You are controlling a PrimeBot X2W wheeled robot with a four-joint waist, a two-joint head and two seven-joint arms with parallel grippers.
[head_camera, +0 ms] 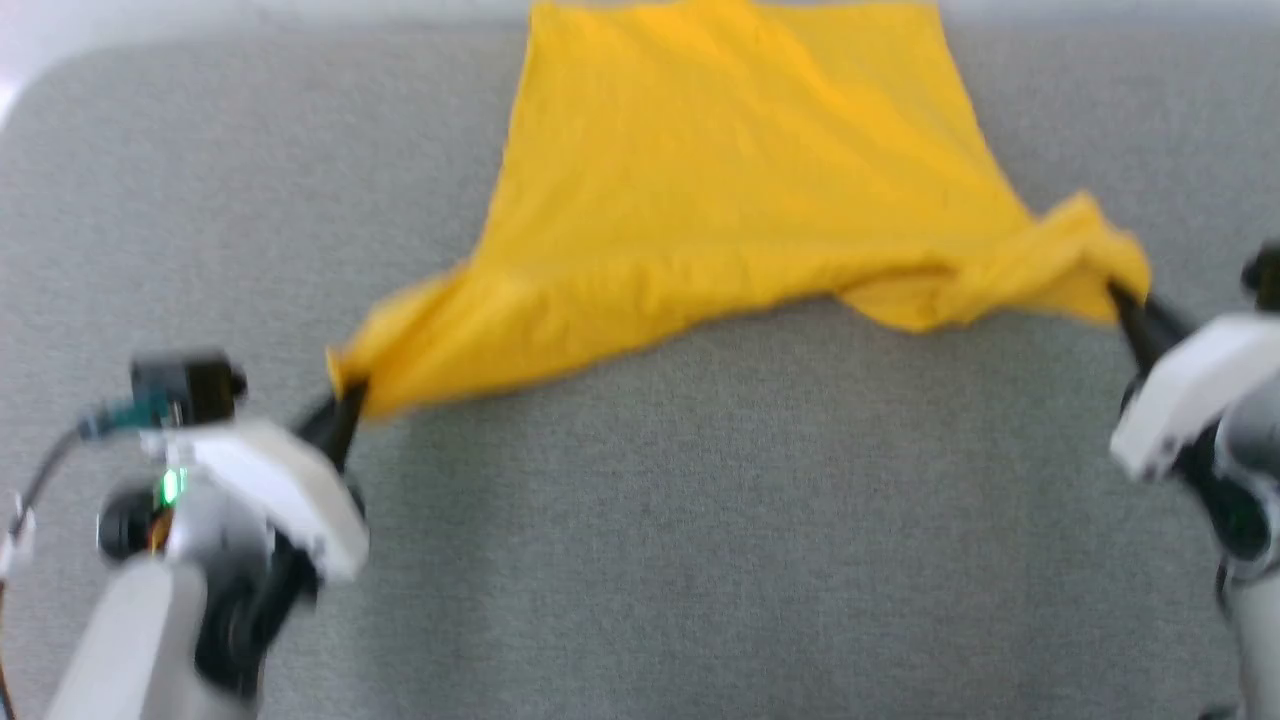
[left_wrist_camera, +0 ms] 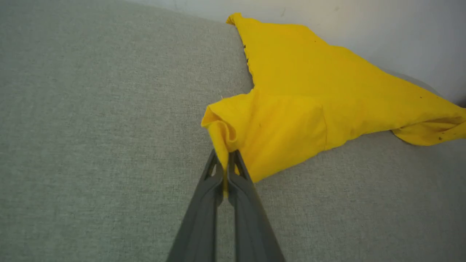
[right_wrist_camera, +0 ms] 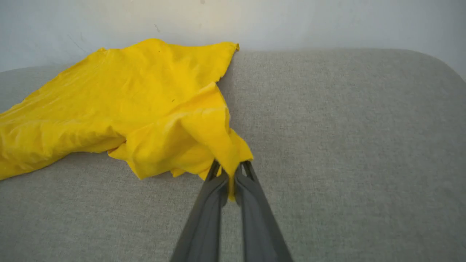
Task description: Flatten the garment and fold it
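Head view: garment (head_camera: 720,180) apparently plain yellow

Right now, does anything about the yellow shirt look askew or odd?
Yes. The garment is not flat: by the right gripper its corner is bunched and twisted into folds, while the end pinched by the left gripper lies smoother.

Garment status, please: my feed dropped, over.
Left jaws shut on near-left corner, right jaws shut on near-right corner. Garment stretched between them on grey surface, right end bunched. No obstruction seen.
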